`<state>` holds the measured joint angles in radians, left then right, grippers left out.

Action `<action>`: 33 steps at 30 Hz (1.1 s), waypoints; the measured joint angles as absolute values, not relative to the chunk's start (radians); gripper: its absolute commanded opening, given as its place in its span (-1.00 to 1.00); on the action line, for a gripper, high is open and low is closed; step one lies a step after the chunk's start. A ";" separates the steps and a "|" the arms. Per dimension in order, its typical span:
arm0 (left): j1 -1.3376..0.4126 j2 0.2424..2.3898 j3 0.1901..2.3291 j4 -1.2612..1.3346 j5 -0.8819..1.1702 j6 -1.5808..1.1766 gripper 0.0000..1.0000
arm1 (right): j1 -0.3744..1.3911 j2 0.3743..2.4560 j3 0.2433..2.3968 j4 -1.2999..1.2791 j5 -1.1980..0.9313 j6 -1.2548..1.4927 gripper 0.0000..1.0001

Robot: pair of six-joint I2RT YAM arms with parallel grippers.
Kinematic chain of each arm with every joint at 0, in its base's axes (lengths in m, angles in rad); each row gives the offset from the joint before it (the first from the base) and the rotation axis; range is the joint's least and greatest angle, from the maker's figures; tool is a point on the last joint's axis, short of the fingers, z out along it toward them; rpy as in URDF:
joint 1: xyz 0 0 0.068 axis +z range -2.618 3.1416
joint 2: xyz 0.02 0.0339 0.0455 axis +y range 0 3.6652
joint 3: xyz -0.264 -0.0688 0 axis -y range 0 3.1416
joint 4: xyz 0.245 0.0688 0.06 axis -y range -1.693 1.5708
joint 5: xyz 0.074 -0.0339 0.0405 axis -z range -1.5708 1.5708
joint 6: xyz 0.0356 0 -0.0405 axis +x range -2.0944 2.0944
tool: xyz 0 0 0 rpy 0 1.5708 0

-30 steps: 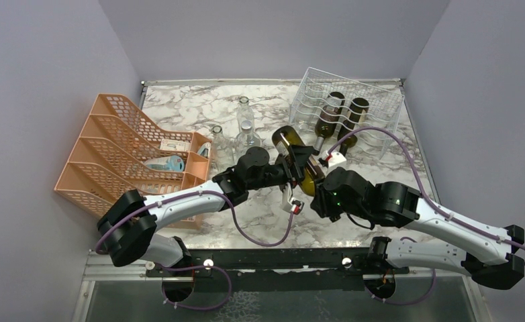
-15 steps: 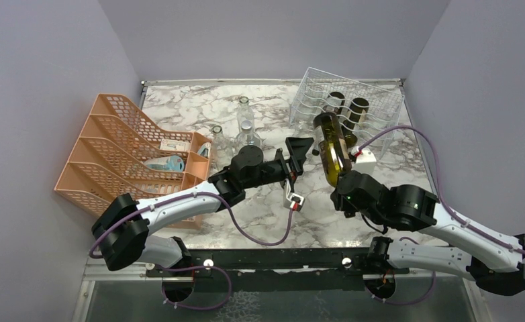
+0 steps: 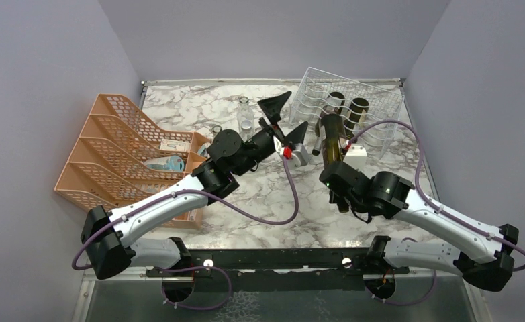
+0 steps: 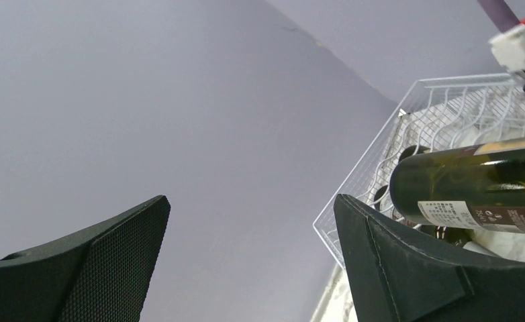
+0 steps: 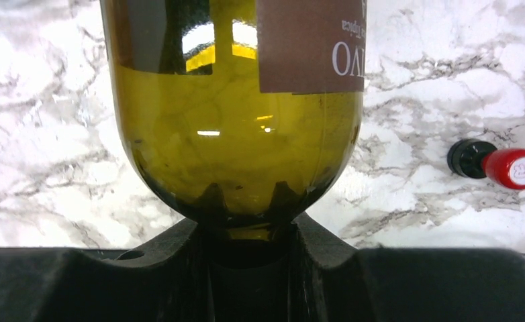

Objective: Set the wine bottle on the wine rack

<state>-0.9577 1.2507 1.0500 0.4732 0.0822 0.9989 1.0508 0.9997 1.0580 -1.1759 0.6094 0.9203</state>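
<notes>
My right gripper [image 3: 336,176] is shut on the neck of a dark green wine bottle [image 3: 330,137] with a brown label. The bottle's base points at the front of the silvery-white wire wine rack [image 3: 374,94] at the back right. Two dark bottles [image 3: 358,109] lie in the rack. In the right wrist view the bottle [image 5: 240,100] fills the frame above the shut gripper [image 5: 250,231]. My left gripper [image 3: 286,121] is open, empty and raised just left of the rack. In the left wrist view the gripper [image 4: 250,221] faces the wall, with the bottle [image 4: 474,184] and rack [image 4: 387,154] at right.
An orange mesh tiered organizer [image 3: 112,144] with small items stands at the left. Clear glass bottles [image 3: 245,115] stand at the middle back of the marble table [image 3: 273,208]. Purple walls close in on three sides. A black, red-capped piece [image 5: 498,166] shows over the marble.
The left gripper swung up and back towards the rack's left. The right gripper carried the bottle from the table's middle to the rack's front.
</notes>
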 measured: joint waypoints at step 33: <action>-0.958 1.060 0.775 0.538 -0.189 0.493 0.98 | 0.515 1.066 0.702 -0.840 0.458 0.796 -0.98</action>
<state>-0.9577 1.0603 0.7746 0.5377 -0.1886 0.4927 0.5148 1.0660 0.7021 -0.8402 0.4583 0.7963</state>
